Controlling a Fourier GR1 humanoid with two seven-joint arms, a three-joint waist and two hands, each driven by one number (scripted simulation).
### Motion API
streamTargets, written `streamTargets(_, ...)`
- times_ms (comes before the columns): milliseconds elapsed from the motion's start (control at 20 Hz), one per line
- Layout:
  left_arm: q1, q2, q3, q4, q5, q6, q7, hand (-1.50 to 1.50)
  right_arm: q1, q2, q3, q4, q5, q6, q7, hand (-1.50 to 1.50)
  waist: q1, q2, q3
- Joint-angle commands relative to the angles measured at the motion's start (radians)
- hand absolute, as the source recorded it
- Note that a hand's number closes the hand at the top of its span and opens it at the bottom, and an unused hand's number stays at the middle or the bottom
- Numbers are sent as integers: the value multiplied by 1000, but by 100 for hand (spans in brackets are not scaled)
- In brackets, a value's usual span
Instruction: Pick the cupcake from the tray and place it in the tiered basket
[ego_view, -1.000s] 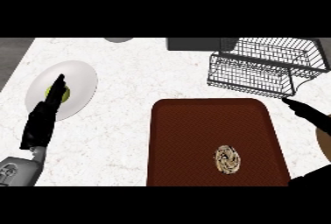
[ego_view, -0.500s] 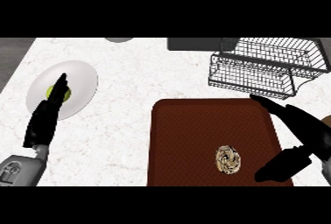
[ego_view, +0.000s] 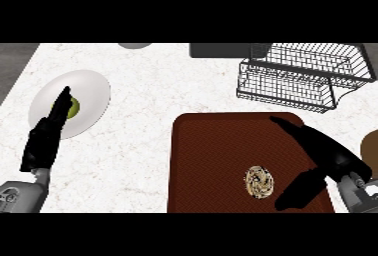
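Right hand (ego_view: 334, 159): it has come further in over the tray (ego_view: 214, 150) since half a second ago and is closer to the cupcake (ego_view: 259, 181). Your left hand (ego_view: 43, 142) hasn't shifted.
Hidden: the right hand covers part of the tray's right rim. The tray's near edge is cut off. The brown thing (ego_view: 370, 145) at the right edge is only a sliver, so you can't name it. The left hand hides part of the plate (ego_view: 87, 87) and of the green item (ego_view: 74, 107).
Cupcake: on the tray's near right part, in the gap below the straight fingers (ego_view: 295, 131) and just left of the thumb (ego_view: 295, 192). You can't tell if the thumb touches it.
Cupcake axis: top faces up at you. The outline is oval, with the long axis running near-to-far.
Right hand state: spread wide, holding nothing.
Left hand state: fingers straight over the plate, holding nothing.
Tiered basket (ego_view: 303, 80): beyond the tray's far right corner.
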Motion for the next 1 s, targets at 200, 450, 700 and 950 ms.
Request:
streamTargets(200, 7, -45, 11, -47, -55, -3, 51, 0, 85, 23, 41, -100, 84, 56, 86, -150, -8, -2, 0)
streamTargets(450, -8, -97, -2, 0, -94, 6, 32, 0, 50, 42, 84, -79, 181, 78, 89, -150, -7, -1, 0)
streamTargets(700, 7, -91, 44, -49, -111, -25, 46, 0, 121, 55, 57, -103, 271, 93, 33, -150, -7, -1, 0)
streamTargets(950, -3, -51, 104, -44, -79, -99, 60, 0, 125, 127, 114, -92, 341, 88, 78, -150, -4, -1, 0)
